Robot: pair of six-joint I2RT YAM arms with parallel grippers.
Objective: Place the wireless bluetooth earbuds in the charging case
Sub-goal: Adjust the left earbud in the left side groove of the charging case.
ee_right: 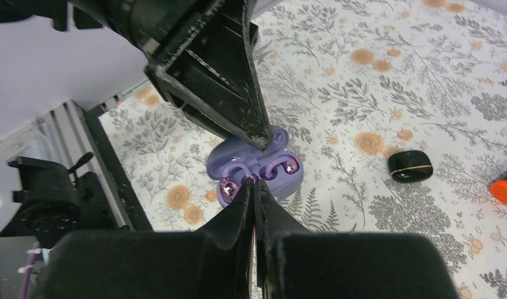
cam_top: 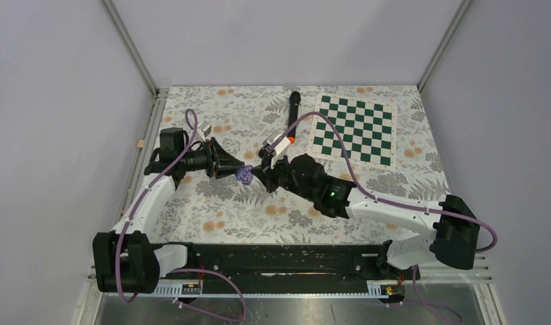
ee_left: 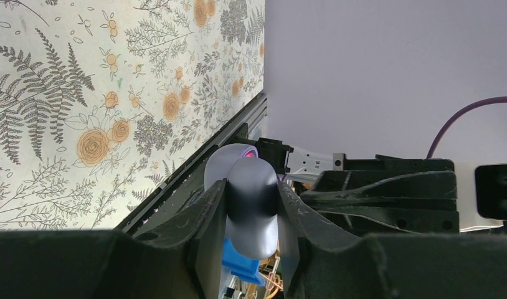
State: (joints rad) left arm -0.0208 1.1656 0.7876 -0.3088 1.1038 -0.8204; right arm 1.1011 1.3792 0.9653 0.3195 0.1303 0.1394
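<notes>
The pale purple charging case [ee_right: 263, 163] stands open, held above the floral mat. My left gripper [ee_left: 251, 190] is shut on it, pinching its rounded shell [ee_left: 254, 215]. In the top view the left gripper [cam_top: 236, 169] and the case [cam_top: 246, 175] are at mid-table. One pale purple earbud [ee_right: 292, 166] sits in the case's right well. My right gripper [ee_right: 254, 182] is pressed shut at the case's middle, its tips on the ear hook of the other pale purple earbud [ee_right: 228, 185], which lies at the case's front left edge. The right gripper [cam_top: 262, 170] touches the case from the right.
A small black case with a gold line [ee_right: 410, 166] lies on the mat to the right. The black microphone [cam_top: 293, 114] with its orange end [ee_right: 505, 190] lies beyond it. A green chessboard [cam_top: 355, 128] lies at the back right. The floral mat [cam_top: 212, 203] covers the table.
</notes>
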